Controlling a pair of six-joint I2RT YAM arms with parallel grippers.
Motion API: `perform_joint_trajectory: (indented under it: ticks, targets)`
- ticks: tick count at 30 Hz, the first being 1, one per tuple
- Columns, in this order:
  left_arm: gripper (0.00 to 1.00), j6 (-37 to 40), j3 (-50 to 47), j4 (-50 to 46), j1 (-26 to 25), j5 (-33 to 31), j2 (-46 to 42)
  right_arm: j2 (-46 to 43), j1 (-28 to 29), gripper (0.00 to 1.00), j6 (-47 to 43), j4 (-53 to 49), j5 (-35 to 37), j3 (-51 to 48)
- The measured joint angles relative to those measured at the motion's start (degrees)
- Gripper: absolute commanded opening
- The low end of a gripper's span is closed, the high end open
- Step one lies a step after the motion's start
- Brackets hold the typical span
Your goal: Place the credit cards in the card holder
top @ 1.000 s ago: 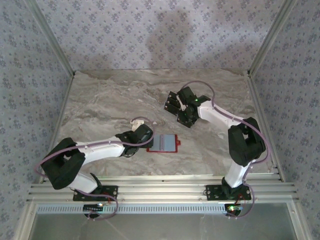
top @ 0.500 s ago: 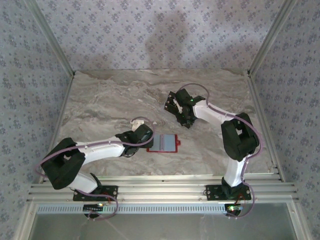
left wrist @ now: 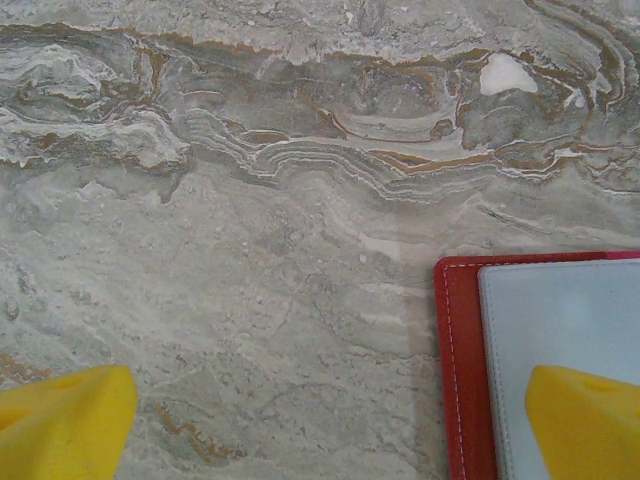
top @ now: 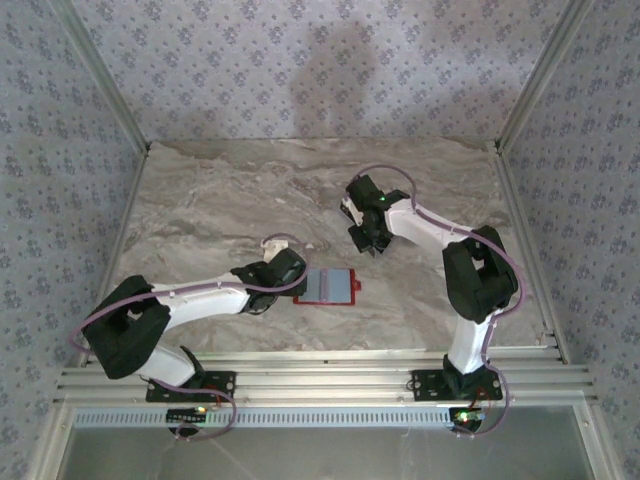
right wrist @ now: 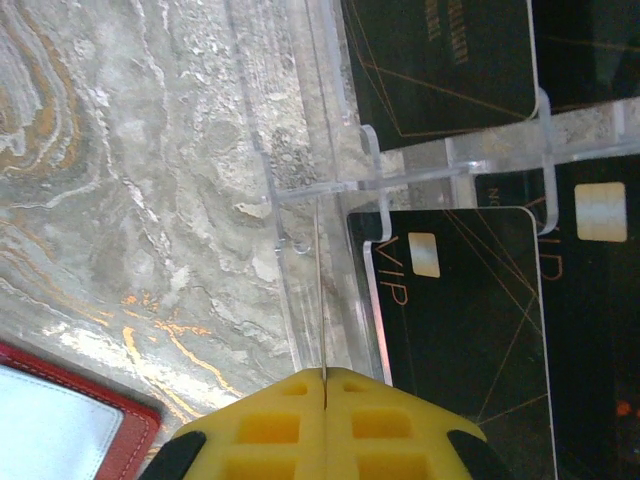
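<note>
Since a second earlier, over the marble table (top: pixel 220 200), the right gripper (right wrist: pixel 322 400) had drawn its fingers fully together beside the clear stand (right wrist: pixel 300 180), toward 1 o'clock from centre. The left gripper (left wrist: pixel 320 425) stood wide open at the 9 o'clock edge of the card holder (top: pixel 330 286), which lay unfolded near centre. The credit cards (right wrist: pixel 460 310) sat in the stand. A thin edge met the closed pads, perhaps a card.

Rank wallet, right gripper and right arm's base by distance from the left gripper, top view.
From the left gripper:
1. The wallet, directly beside it on its right.
2. The right gripper, up and to the right, mid-table.
3. The right arm's base, far right at the near edge.
</note>
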Motion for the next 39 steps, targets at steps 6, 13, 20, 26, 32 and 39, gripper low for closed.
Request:
perform_joint_trajectory:
  ticks: [6, 13, 20, 26, 32, 39]
  targets:
    - [1.0, 1.1, 0.5, 0.0, 0.0, 0.0, 0.0, -3.9, 2.7, 0.0, -0.1, -0.9, 0.8, 1.1]
    - [1.0, 3.2, 1.8, 0.3, 0.1, 2.2, 1.0, -13.8, 5.0, 0.0, 3.6, 1.0, -3.0, 0.9]
    - [1.0, 4.1, 1.9, 0.6, 0.1, 3.9, 3.7, -22.5, 5.0, 0.0, 16.6, 13.8, -14.4, -15.8]
    - [1.0, 3.8, 1.8, 0.0, -0.3, 3.6, 4.1, -25.6, 6.1, 0.0, 30.8, 28.1, -20.8, -31.8]
    - [1.0, 2.0, 1.4, -1.7, -0.9, 2.4, 4.6, -27.8, 8.1, 0.0, 41.9, 41.7, -21.6, -41.8]
    - [0.99, -1.3, 1.3, -2.4, -1.5, 0.6, 5.1, -27.9, 9.6, 0.0, 49.0, 51.5, -20.5, -46.9]
